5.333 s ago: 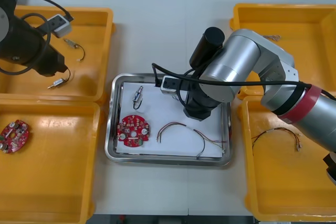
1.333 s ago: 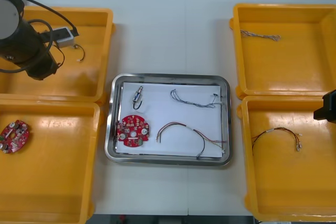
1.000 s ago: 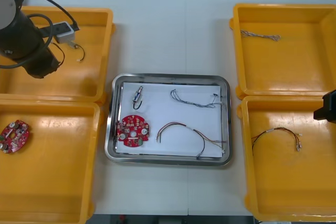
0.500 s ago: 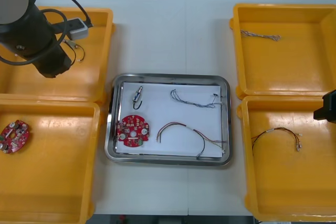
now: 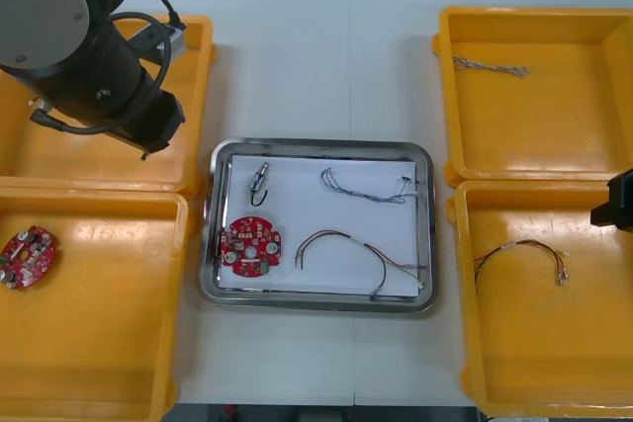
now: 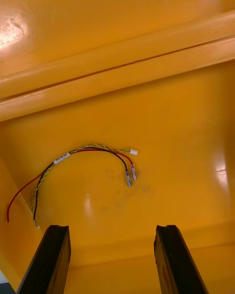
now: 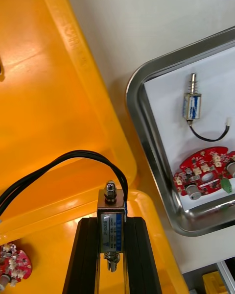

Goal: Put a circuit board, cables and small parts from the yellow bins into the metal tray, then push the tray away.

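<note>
Since half a second ago, the left arm [image 5: 94,66] has been edged slightly toward the metal tray. Left wrist: a small metal part [image 7: 111,223] is pinched by the left jaws over a yellow bin [image 7: 54,103]. Right wrist: the right jaws are spread above a red and yellow cable [image 6: 93,152]. Release is best delayed until bare tray floor is reached.

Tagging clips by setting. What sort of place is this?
Likely an electronics kitting bench: yellow bins flank a metal tray holding a circuit board and cables; the left end effector, over the left bins, grips a small metal part; the right end effector hangs open over a right bin.
</note>
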